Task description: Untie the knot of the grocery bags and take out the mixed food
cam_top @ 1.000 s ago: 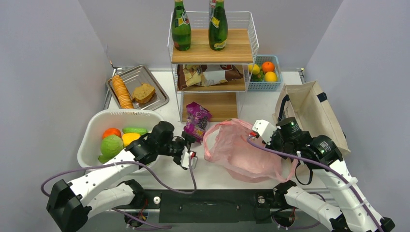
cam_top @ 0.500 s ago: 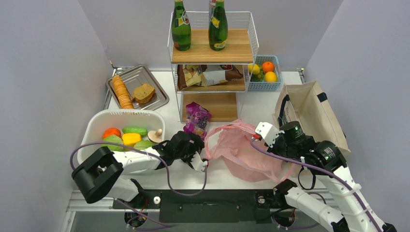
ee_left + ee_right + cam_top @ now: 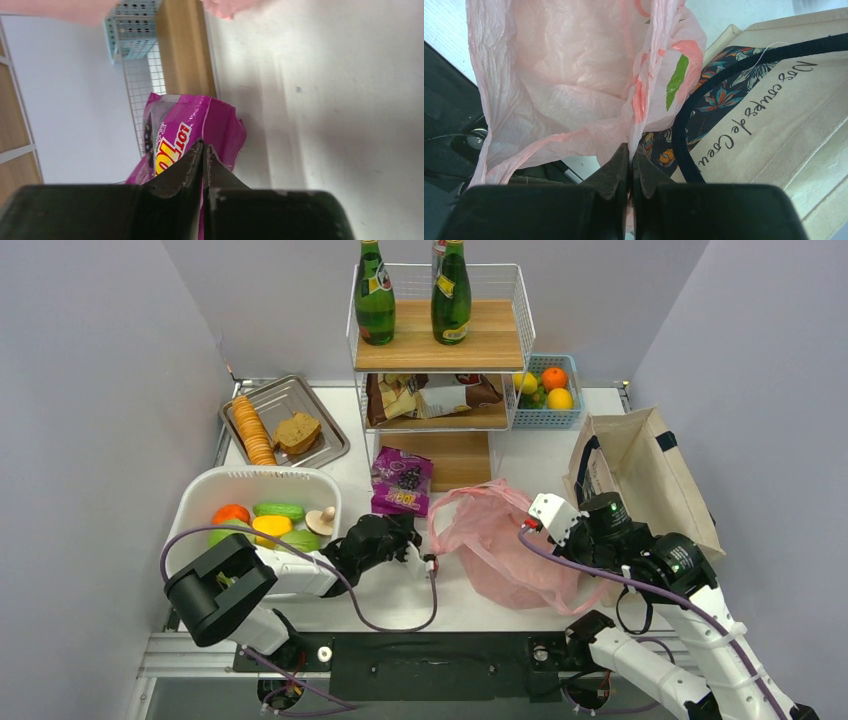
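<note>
Picked up by its near end since a second ago: purple snack packet [image 3: 402,481], out of the bag, now near the middle of the table, just in front of the wire shelf [image 3: 455,455]. Moved forward toward the shelf since then: left gripper [image 3: 204,150], closed on the near end of the packet. Probably closed to move the packet to the shelf. Clamped in the right gripper [image 3: 630,150]: a fold of the pink grocery bag [image 3: 500,550], likely to keep the mouth lifted and open for the other arm. No knot to see; seems already undone. Bag toward the near right of the table, touching the canvas tote [image 3: 650,470]. Cannot tell whether anything remains inside. Rest of the mixed food [image 3: 270,527] already in the white tub [image 3: 250,473] by the left edge.
</note>
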Motion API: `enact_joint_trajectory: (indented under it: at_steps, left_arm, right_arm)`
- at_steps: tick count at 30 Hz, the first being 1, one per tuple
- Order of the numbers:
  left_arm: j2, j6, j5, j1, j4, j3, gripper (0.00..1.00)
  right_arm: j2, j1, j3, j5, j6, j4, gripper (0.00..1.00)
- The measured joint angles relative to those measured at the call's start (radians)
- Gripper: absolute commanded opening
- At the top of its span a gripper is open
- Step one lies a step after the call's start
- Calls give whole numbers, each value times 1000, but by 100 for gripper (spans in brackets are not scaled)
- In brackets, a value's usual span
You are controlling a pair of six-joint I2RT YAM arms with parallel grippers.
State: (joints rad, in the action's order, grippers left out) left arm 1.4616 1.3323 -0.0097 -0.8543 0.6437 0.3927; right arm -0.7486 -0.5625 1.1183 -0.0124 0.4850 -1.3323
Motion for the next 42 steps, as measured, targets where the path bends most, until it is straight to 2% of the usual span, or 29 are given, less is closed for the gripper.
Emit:
enact_joint_trajectory:
  at_steps: [5, 12, 13, 14, 15, 16, 20, 21, 23, 24, 25, 26, 27, 28, 30, 32, 37, 42]
  left_arm:
    - [63, -52, 10, 26, 88, 60, 0]
    - [275, -115, 11, 128, 223, 237, 0]
    - [307, -120, 11, 146, 239, 259, 5]
    - [328, -121, 11, 161, 248, 272, 22]
    - [350, -122, 16, 178, 262, 283, 31]
    - [362, -119, 17, 190, 267, 292, 45]
    - [351, -129, 45, 213, 300, 284, 66]
    - [326, -137, 59, 214, 291, 267, 68]
    - [219, -167, 105, 212, 206, 218, 71]
    - [158, -184, 127, 208, 155, 202, 72]
    - [76, -208, 157, 201, 90, 189, 72]
    - [-3, -231, 185, 194, 29, 184, 73]
    - [-90, -254, 214, 185, -32, 183, 73]
    - [-174, -276, 240, 172, -82, 183, 74]
    - [-317, -301, 283, 144, -165, 179, 75]
    - [-423, -308, 312, 110, -258, 164, 76]
    - [-573, -351, 332, 82, -509, 91, 77]
    - [-674, -415, 322, 75, -680, 79, 77]
  right_arm:
    - [0, 0, -3, 0, -2, 0, 0]
    - [0, 0, -3, 1, -4, 0, 0]
    - [0, 0, -3, 1, -5, 0, 0]
    - [0, 0, -3, 1, -5, 0, 0]
    - [-1, 0, -3, 1, -5, 0, 0]
    - [-2, 0, -3, 2, -6, 1, 0]
    - [-17, 0, -3, 18, -3, 13, 0]
    - [-23, 0, -3, 22, -2, 18, 0]
    - [-37, 0, -3, 29, 0, 29, 11]
    - [-44, 0, -2, 33, -1, 37, 27]
    - [-53, 0, 1, 37, -3, 45, 37]
    - [-61, 0, 9, 42, -10, 48, 55]
    - [-71, 0, 29, 47, -12, 55, 61]
    - [-76, 1, 40, 47, -26, 60, 73]
    - [-95, 5, 92, 59, -50, 72, 78]
    - [-103, 8, 163, 66, -79, 89, 79]
    - [-108, 58, 403, 50, -143, 111, 75]
    - [-82, 148, 526, -104, -160, 100, 74]
